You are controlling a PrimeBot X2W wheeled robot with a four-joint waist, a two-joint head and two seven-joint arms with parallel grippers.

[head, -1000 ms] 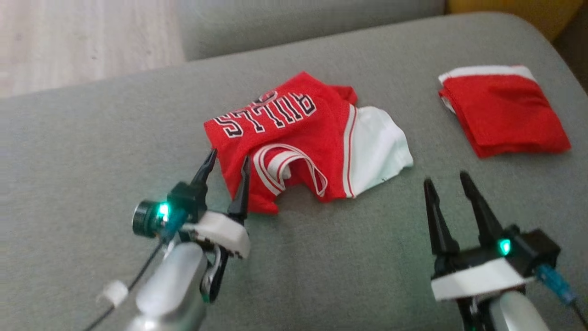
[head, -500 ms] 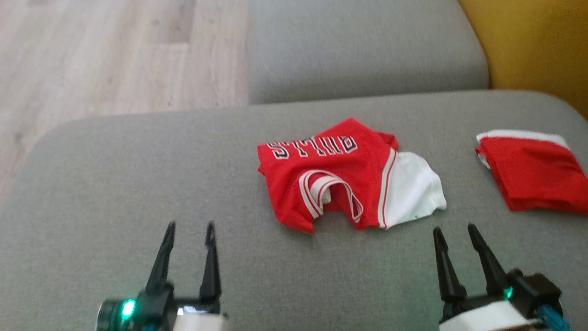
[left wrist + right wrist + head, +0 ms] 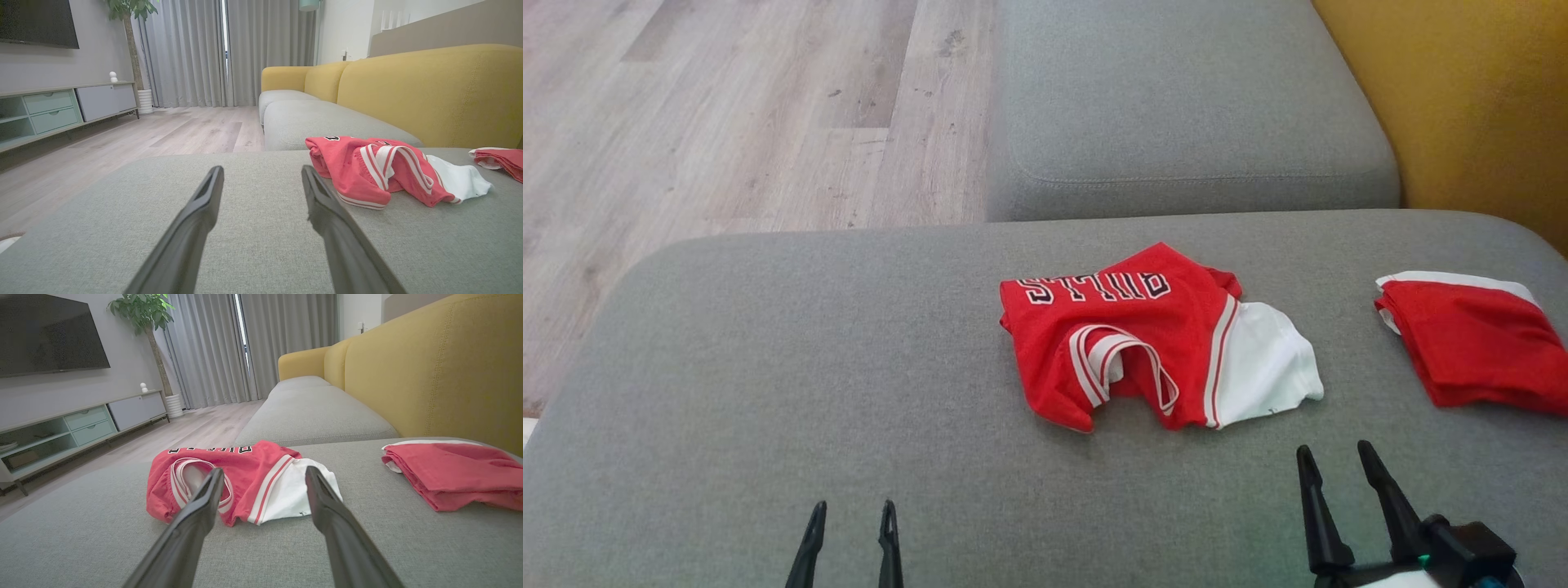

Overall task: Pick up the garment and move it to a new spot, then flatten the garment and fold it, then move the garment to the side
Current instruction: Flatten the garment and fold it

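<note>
A crumpled red and white jersey, the garment [image 3: 1152, 343], lies on the grey cushion [image 3: 809, 384] right of centre. It also shows in the left wrist view [image 3: 380, 169] and the right wrist view [image 3: 245, 477]. My left gripper [image 3: 852, 513] stands open at the bottom edge, well left of and nearer than the garment, with nothing between its fingers. My right gripper [image 3: 1334, 455] is open too, just short of the garment's white end, holding nothing.
A folded red and white garment [image 3: 1470, 343] lies at the cushion's right end. Beyond the cushion sit another grey seat [image 3: 1176, 106], a yellow backrest [image 3: 1462, 98] at the right and wooden floor [image 3: 727, 114] at the left.
My left gripper has drawn back from the garment's near left corner to the bottom of the view. The head camera has tilted up, so the whole scene has shifted down.
</note>
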